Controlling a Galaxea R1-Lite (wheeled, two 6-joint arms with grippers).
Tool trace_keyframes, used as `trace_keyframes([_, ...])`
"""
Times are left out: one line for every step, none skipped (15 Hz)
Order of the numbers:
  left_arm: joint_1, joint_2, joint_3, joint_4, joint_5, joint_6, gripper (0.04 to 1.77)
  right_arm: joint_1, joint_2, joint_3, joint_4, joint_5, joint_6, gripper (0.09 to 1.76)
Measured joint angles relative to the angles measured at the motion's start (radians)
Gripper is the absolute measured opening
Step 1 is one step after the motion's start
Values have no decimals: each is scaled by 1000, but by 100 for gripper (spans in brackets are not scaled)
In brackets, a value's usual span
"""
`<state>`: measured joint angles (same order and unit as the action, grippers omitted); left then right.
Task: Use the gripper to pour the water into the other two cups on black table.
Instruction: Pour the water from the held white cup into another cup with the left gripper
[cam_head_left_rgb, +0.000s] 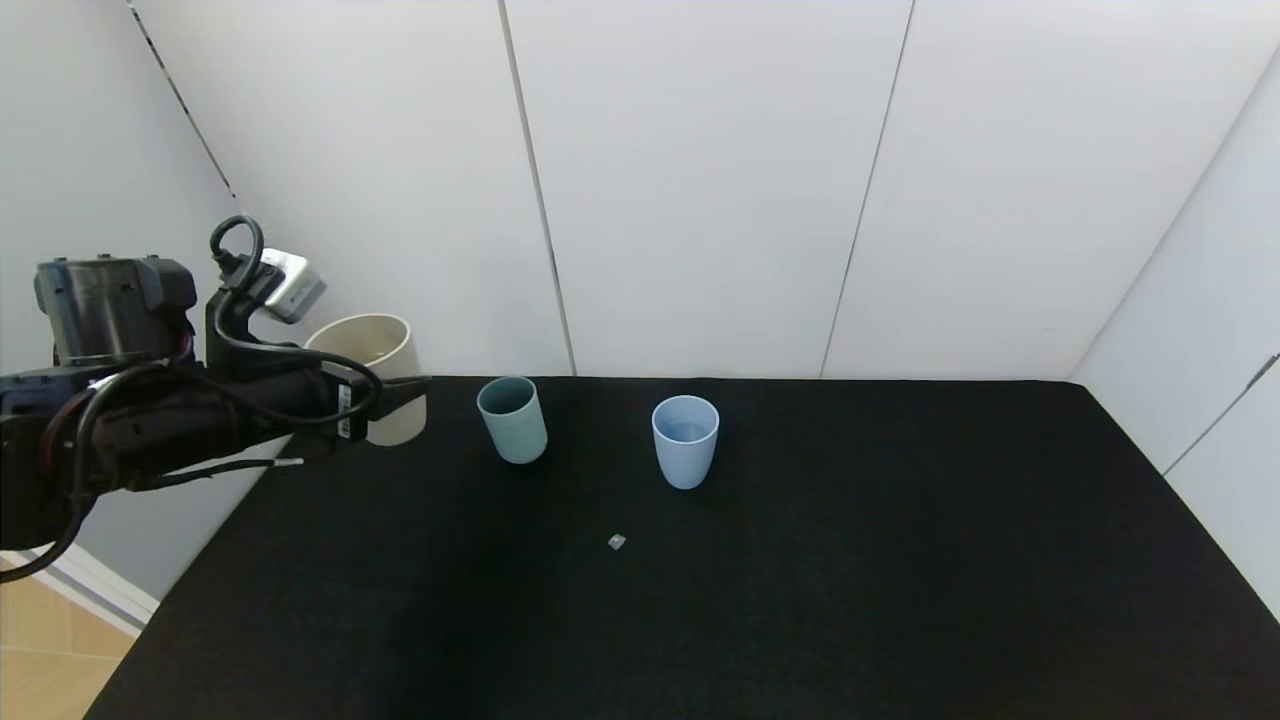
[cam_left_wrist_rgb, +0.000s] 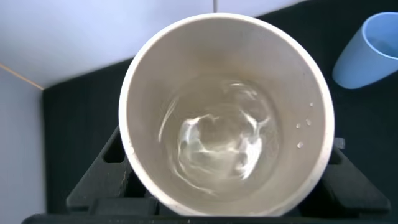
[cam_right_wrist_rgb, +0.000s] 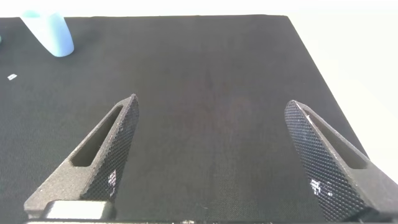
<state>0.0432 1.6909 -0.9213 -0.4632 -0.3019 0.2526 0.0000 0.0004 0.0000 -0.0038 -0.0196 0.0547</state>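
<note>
My left gripper (cam_head_left_rgb: 405, 392) is shut on the cream-white cup (cam_head_left_rgb: 372, 372) and holds it lifted at the far left edge of the black table (cam_head_left_rgb: 800, 560). In the left wrist view the cup (cam_left_wrist_rgb: 227, 112) holds clear water (cam_left_wrist_rgb: 217, 146) that swirls at its bottom, with droplets on the inner wall. The teal-green cup (cam_head_left_rgb: 512, 419) stands upright just right of the held cup. The light blue cup (cam_head_left_rgb: 685, 441) stands upright farther right and also shows in the left wrist view (cam_left_wrist_rgb: 367, 50) and the right wrist view (cam_right_wrist_rgb: 50, 32). My right gripper (cam_right_wrist_rgb: 211, 152) is open and empty above bare table.
A small pale scrap (cam_head_left_rgb: 616, 542) lies on the table in front of the two cups. White wall panels close the back and right. The table's left edge drops to a wooden floor (cam_head_left_rgb: 40, 660).
</note>
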Motion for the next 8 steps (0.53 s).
trace_keyframes([11, 12, -40, 34, -6, 21, 126, 0, 0, 0, 0, 0, 0, 171])
trace_keyframes([17, 27, -77, 61, -8, 44, 126, 0, 0, 0, 0, 0, 0, 171])
trace_keyframes([24, 45, -114, 95, -9, 71, 126, 0, 0, 0, 0, 0, 0, 171])
trace_keyframes([29, 67, -156, 131, -9, 98, 126, 0, 0, 0, 0, 0, 0, 171])
trace_keyframes([31, 89, -195, 168, -9, 120, 126, 0, 0, 0, 0, 0, 0, 171])
trace_keyframes([33, 114, -236, 199, -9, 138, 126, 0, 0, 0, 0, 0, 0, 171])
trace_keyframes([34, 141, -279, 233, -9, 160, 126, 0, 0, 0, 0, 0, 0, 171])
trace_keyframes([35, 169, -320, 262, -9, 176, 126, 0, 0, 0, 0, 0, 0, 171])
